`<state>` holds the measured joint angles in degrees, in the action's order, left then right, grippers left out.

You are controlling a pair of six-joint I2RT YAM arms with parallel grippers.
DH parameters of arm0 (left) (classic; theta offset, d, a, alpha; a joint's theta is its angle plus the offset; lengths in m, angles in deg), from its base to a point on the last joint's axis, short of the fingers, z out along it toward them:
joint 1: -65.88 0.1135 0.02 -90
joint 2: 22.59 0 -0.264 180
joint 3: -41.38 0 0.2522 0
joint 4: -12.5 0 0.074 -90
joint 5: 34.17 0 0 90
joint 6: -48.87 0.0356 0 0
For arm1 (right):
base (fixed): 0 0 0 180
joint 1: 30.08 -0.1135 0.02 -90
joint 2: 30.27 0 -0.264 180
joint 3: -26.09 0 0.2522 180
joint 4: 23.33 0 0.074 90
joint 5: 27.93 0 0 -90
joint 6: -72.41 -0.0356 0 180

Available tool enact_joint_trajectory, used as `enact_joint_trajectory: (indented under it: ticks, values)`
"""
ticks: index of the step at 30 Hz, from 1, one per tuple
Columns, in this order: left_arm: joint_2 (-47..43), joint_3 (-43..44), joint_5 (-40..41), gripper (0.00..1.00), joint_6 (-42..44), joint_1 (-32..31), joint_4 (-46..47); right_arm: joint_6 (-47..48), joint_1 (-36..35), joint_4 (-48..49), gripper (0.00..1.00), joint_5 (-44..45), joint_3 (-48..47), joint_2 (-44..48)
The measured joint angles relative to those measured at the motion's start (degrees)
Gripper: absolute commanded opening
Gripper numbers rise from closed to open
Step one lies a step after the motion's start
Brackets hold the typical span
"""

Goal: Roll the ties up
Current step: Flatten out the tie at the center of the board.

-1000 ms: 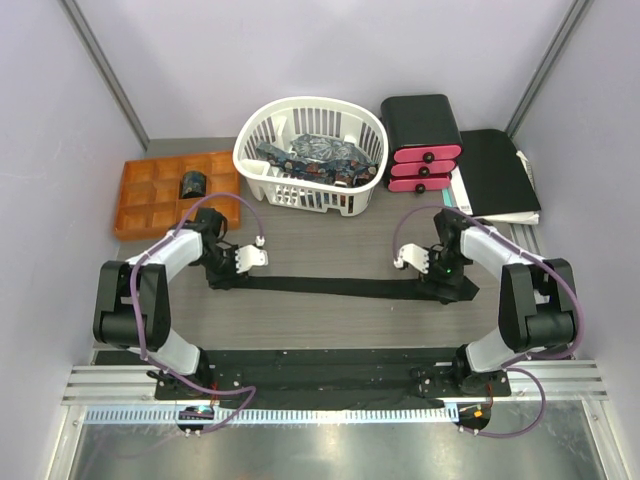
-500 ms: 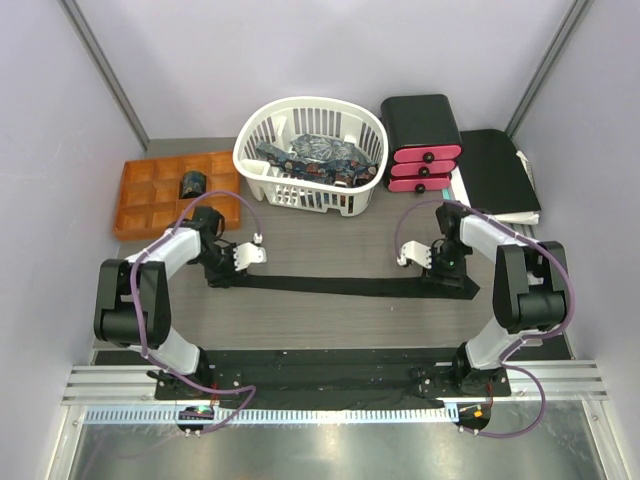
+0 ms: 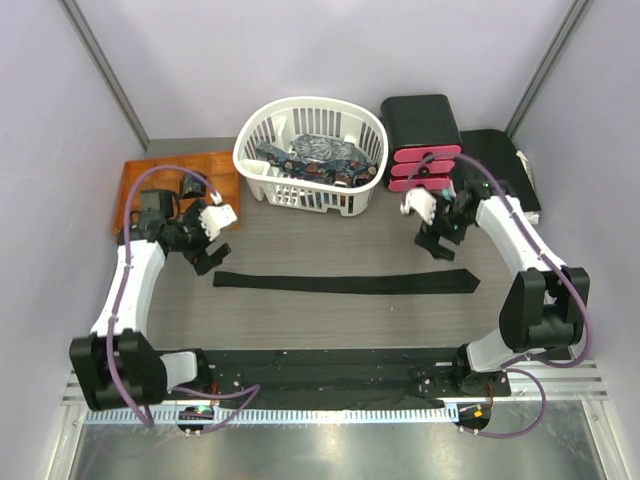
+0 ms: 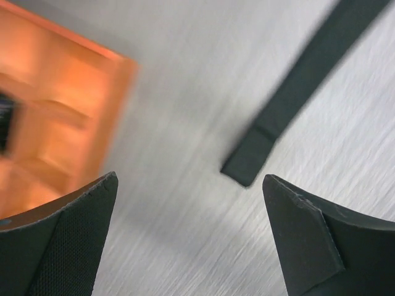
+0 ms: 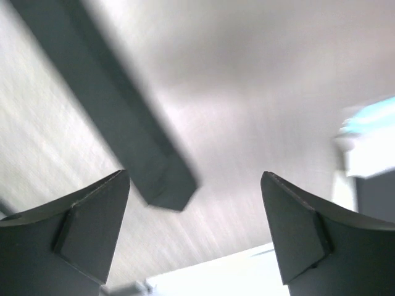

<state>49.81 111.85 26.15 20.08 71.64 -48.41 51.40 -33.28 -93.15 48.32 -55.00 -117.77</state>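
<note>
- The table is a grey surface with a fine brushed wood grain.
- A plain black tie lies flat and unrolled across its middle, a long matte strip running left to right. Its left end is narrow and squared; its right end is wider and comes to a point.
- The left gripper is just far-left of the narrow end and not touching it. Its jaws are spread wide and hold nothing, and its dark fingers show a fine woven texture.
- The right gripper is just beyond the pointed end, also clear of the fabric, with its jaws wide apart and empty.
- An orange tray of square compartments sits at the far left. A small dark coil rests in one cell, partly crossed by the arm's purple cable.
- A white slotted plastic basket, oval with rounded walls, stands at far centre. It holds a heap of dark blue patterned ties.
- A black box with pink drawers stands right of the basket. A flat black folder lies beside it at the far right.
</note>
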Motion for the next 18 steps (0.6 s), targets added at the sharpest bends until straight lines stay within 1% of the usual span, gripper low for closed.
enact_joint_trajectory:
  ticks: [3, 6, 8, 9, 10, 11, 13, 15, 16, 17, 18]
  values:
    - [-5.5, 1.2, -3.6, 1.00, -6.4, 0.7, 2.2, -8.0, -0.4, 3.1, 1.00, -5.8, -6.3, 1.4]
    - [-10.1, -0.1, -10.1, 1.00, -9.9, 0.8, 4.2, -19.7, -0.8, 9.1, 1.00, -13.6, -9.2, 1.7]
    - [-10.7, -1.8, -12.0, 1.00, -11.2, 0.7, 4.5, -26.2, -1.2, 12.0, 1.00, -19.3, -10.0, 1.0]
    - [-10.0, -2.5, -12.0, 1.00, -11.6, 0.6, 4.5, -30.0, -1.8, 12.6, 1.00, -22.6, -11.0, -0.1]
    - [-8.8, -2.7, -11.8, 1.00, -11.7, 0.7, 4.3, -32.5, -2.6, 13.3, 1.00, -24.0, -11.8, -1.2]
    - [-7.4, -2.7, -11.9, 1.00, -11.2, 1.1, 4.0, -35.2, -4.0, 14.0, 1.00, -24.7, -12.8, -2.7]
    - [-4.0, -2.7, -11.9, 1.00, -6.6, 2.9, 2.5, -39.5, -8.5, 16.6, 1.00, -25.1, -12.8, -5.0]
    - [-0.8, -2.7, -11.4, 0.99, -1.6, 5.3, 0.6, -43.1, -13.6, 20.5, 1.00, -24.9, -9.6, -5.2]
    - [0.8, -2.7, -11.2, 0.97, 1.9, 6.0, -0.7, -45.5, -16.6, 22.1, 0.98, -24.9, -7.2, -5.2]
    - [2.0, -2.7, -11.1, 0.92, 4.5, 7.3, -1.7, -46.9, -18.6, 23.1, 0.96, -24.9, -5.7, -5.2]
    - [3.5, -2.7, -11.0, 0.90, 7.9, 8.4, -3.3, -48.7, -21.4, 24.8, 0.92, -24.8, -3.7, -5.3]
